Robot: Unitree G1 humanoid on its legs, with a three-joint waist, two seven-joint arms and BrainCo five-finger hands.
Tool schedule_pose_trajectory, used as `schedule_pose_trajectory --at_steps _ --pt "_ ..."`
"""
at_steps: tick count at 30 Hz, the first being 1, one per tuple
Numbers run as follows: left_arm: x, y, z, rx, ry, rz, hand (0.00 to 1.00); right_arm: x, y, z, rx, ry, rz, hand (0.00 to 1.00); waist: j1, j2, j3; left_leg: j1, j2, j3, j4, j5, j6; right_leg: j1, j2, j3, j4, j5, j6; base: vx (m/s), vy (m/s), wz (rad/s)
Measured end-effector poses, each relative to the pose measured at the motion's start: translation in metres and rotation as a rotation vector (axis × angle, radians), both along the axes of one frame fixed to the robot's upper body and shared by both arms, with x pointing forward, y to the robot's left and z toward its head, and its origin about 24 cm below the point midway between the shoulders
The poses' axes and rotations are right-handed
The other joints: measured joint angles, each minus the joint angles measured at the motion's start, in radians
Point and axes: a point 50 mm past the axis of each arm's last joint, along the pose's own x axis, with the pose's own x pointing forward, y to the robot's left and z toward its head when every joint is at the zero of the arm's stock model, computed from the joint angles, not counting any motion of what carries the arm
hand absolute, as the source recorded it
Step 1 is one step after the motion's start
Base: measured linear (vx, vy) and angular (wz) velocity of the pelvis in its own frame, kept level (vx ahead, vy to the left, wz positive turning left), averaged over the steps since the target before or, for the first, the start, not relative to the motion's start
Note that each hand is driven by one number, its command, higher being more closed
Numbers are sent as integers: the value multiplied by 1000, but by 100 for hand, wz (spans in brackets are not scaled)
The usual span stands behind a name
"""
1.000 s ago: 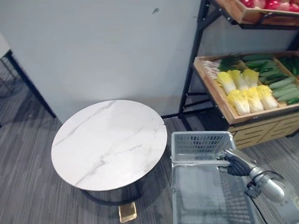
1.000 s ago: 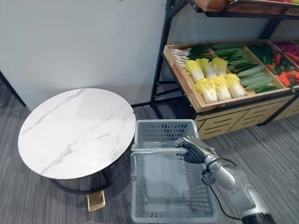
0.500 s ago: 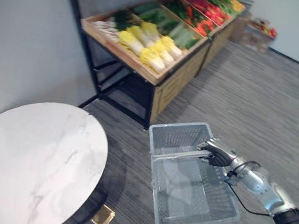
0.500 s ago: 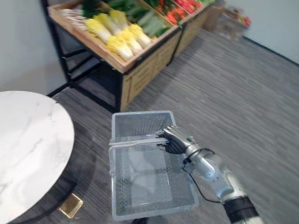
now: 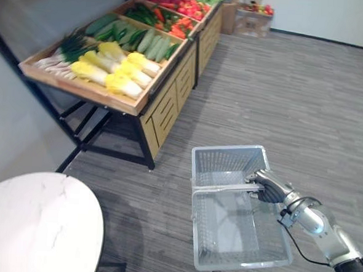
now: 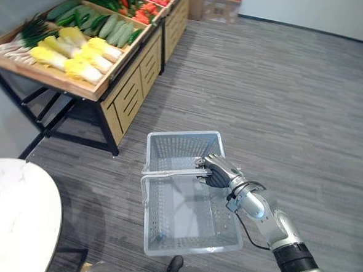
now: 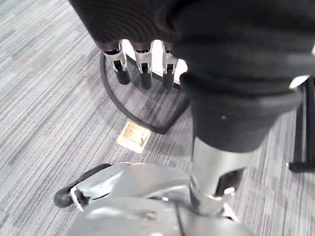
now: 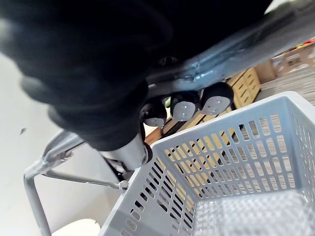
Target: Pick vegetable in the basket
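"Holding what, the right hand (image 5: 268, 187)?"

"Its fingers are clenched round the thin handle (image 5: 221, 188) of the grey plastic mesh basket (image 5: 226, 166). The basket hangs from that grip above the grey striped carpet floor (image 5: 307, 100). The handle crosses it from side to side, nearer its far wall."

"And the vegetables?"

"They lie on the slanted wooden produce stand (image 5: 165, 101), beyond the basket and to its left, well apart from it. Closest to the basket are pale yellow cabbages (image 5: 114, 73) with white stalks, laid in rows. Left of those are green-topped white stalks (image 5: 63, 52). Farther from the basket come long green cucumbers (image 5: 151, 45), then small red vegetables (image 5: 177, 6) too far off to name."

"What about edges?"

"A raised wooden lip runs along the stand's low front, and one corner of it points toward the basket. The round white marble table (image 5: 34, 225) sits left of the basket, its curved rim well apart from the basket's side."

"Is there room to move?"

"A strip of carpet lies between the basket and the stand. Wide carpet opens beyond the basket and to its right."

"And the left hand (image 7: 143, 69)?"

"Its wrist view shows the fingers straight and relaxed, grasping nothing, over the carpet. I cannot tell where it hangs relative to the basket."
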Motion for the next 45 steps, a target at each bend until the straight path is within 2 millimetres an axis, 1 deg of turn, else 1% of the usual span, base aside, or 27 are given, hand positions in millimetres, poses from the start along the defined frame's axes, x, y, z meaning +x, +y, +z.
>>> schedule_pose_trajectory --at_steps 2,4,5,6,7,8,9,11,14,18,21,26,29,30,31,32,34,35,36,37,39,40,41,42,43,44,45 --pt "-3 -6 -2 -15 8 -5 0 -3 2 -1 7 7 6 100 3 0 0 -36 -61 -124 -61 -34 -12 -21 -6 80 11 -1 -2 -9 81 -134" --pt "-6 -12 -3 -33 13 -3 0 -5 4 -4 21 21 5 100 2 13 -8 -38 -105 -224 -204 -27 -22 -54 -7 156 45 6 12 -11 127 -141" --pt "-4 -14 -3 -45 3 8 0 -8 4 -8 20 36 4 100 0 23 -14 -41 -120 -279 -310 -10 -45 -79 -5 201 59 13 25 -21 142 -103" --pt "-3 -15 -3 -46 0 5 0 -10 3 -10 19 46 1 100 -2 27 -15 -41 -123 -303 -355 3 -52 -90 -2 225 64 16 32 -24 196 -112" --pt "-2 -18 -3 -58 -10 9 0 -14 1 -16 9 68 -8 100 -5 47 -25 -41 -126 -339 -430 54 -65 -106 5 257 68 22 50 -6 228 -96" --pt "0 -24 -4 -77 -19 11 0 -19 -5 -22 -12 100 -32 100 -7 77 -38 -35 -115 -360 -467 107 -102 -119 22 284 67 24 73 9 240 -80" --pt "1 -25 -4 -80 -24 11 0 -20 -6 -27 -14 120 -48 100 -11 76 -39 -30 -118 -360 -479 97 -100 -119 16 293 65 26 85 42 258 -46" --pt "6 -20 -2 -64 -44 -14 0 -32 -12 -40 -17 176 -86 100 -28 52 -43 -34 -164 -339 -502 94 -81 -114 -32 290 22 56 130 41 296 -8" --pt "7 -22 -2 -65 -44 -44 0 -37 -28 -43 14 168 -187 100 -30 53 -48 -24 -207 -328 -525 100 -66 -96 -71 288 -22 85 161 30 194 2" --pt "5 -23 -2 -64 -37 -76 0 -44 -46 -62 54 215 -318 100 -26 58 -58 21 -217 -326 -554 100 -65 -72 -78 289 -15 85 161 41 47 1" --pt "11 -22 -1 -49 -55 -119 0 -50 -53 -70 72 223 -373 100 -31 56 -59 19 -212 -322 -554 100 -65 -86 -71 292 -2 83 160 12 -13 -10" --pt "28 -19 4 -32 -117 -139 0 -57 -59 -79 60 264 -408 100 -32 48 -64 29 -201 -322 -552 100 -65 -83 -61 290 6 75 149 -8 -10 -1" --pt "29 -16 5 -22 -123 -133 0 -60 -60 -81 61 272 -417 100 -32 43 -74 29 -191 -325 -538 89 -65 -83 -55 280 28 45 138 -4 -19 5" --pt "29 -15 5 -20 -123 -130 0 -60 -60 -81 65 271 -418 100 -32 43 -74 19 -184 -328 -512 71 -67 -86 -50 276 41 33 138 0 -57 6" --pt "28 -13 5 -16 -122 -120 0 -60 -60 -81 71 268 -422 100 -31 45 -73 -10 -164 -333 -442 27 -72 -101 -38 273 79 7 134 -8 -76 0" --pt "24 -13 5 -14 -114 -110 0 -59 -60 -81 74 265 -428 100 -29 54 -69 -30 -137 -339 -370 -21 -67 -102 -25 272 126 -23 127 4 -88 -2" --pt "11 -10 4 -7 -87 -84 0 -59 -59 -80 82 261 -429 100 -28 75 -65 -37 -98 -344 -304 -57 -56 -104 -4 261 205 -57 103 85 -86 4" --pt "4 -6 4 3 -71 -70 0 -59 -58 -80 92 257 -430 100 -30 62 -67 -57 -87 -342 -208 -57 -44 -112 -14 255 249 -115 103 88 -37 19" --pt "3 -5 4 4 -67 -66 0 -59 -58 -80 95 259 -436 100 -31 59 -66 -93 -80 -336 -131 -47 -24 -114 -16 249 267 -130 103 74 -92 19" --pt "-3 -6 3 -5 -56 -46 0 -61 -58 -82 101 268 -441 100 -19 46 -58 -164 -63 -332 34 23 70 -97 -27 248 284 -147 92 78 -99 7" --pt "-9 -8 2 -15 -43 -29 0 -61 -60 -81 101 266 -446 100 -12 46 -47 -178 -64 -350 88 78 70 -68 -37 250 277 -157 87 93 -88 8" --pt "-15 -13 0 -35 -30 -26 0 -60 -62 -80 99 257 -454 100 -10 40 -31 -204 -75 -359 127 78 54 -45 -44 255 273 -168 83 90 -31 10" --pt "-19 -17 -1 -52 -23 -30 0 -59 -64 -79 98 253 -460 100 -5 48 -29 -212 -86 -360 102 48 34 -41 -50 258 272 -172 82 117 -16 5" --pt "-23 -22 -2 -69 -11 -48 0 -56 -66 -78 97 250 -470 100 1 56 -22 -222 -112 -359 11 29 7 -38 -57 263 268 -174 81 125 12 1" --pt "-25 -25 -2 -77 -4 -59 0 -54 -66 -78 97 247 -472 100 2 60 -20 -229 -126 -359 -47 29 -2 -38 -59 265 263 -174 81 148 48 -4" --pt "-33 -30 -3 -95 13 -59 0 -49 -67 -79 98 252 -475 100 10 65 -18 -237 -158 -361 -242 59 -20 -39 -62 272 253 -174 80 168 92 -11" --pt "-37 -32 -3 -100 26 -72 0 -48 -68 -80 99 256 -481 100 20 71 -18 -239 -168 -373 -368 102 -35 -39 -58 278 252 -179 80 169 105 -18"
